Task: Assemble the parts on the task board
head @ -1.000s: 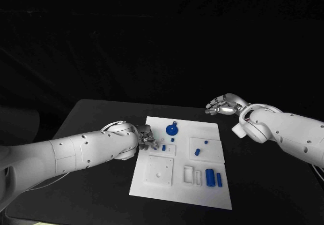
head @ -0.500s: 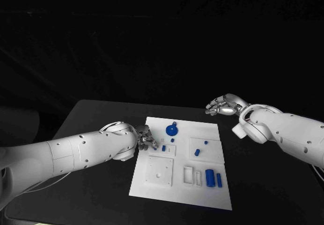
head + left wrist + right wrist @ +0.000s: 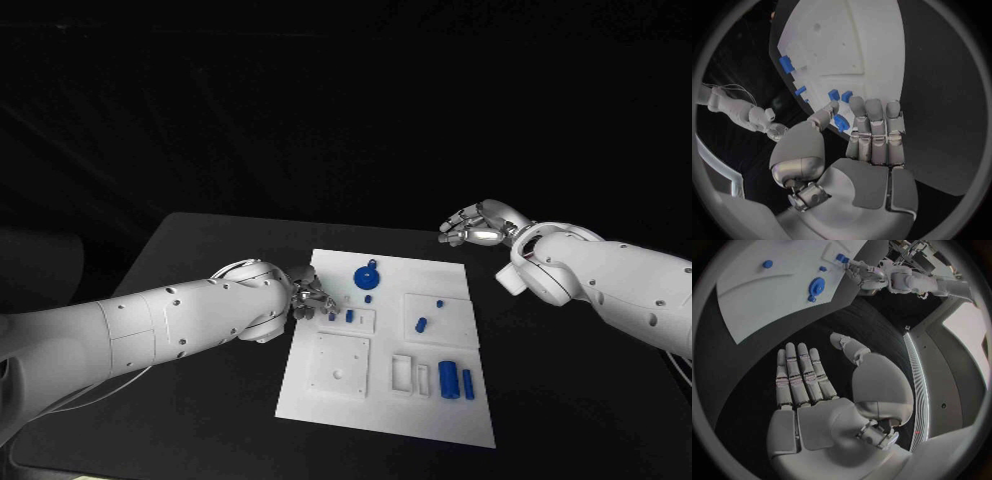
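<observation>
The left hand is empty beside a small blue part over the task board's left edge, just beside its recessed slots, while the right hand, open and empty, hovers well apart beyond the far corner.

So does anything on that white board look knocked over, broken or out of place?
Nothing stands out. The task board lies flat on the black table, slightly turned. The blue parts sit on it in tidy spots. The left robot hand is empty, beside one small blue part at the board's edge; the right robot hand hangs open, empty.
</observation>
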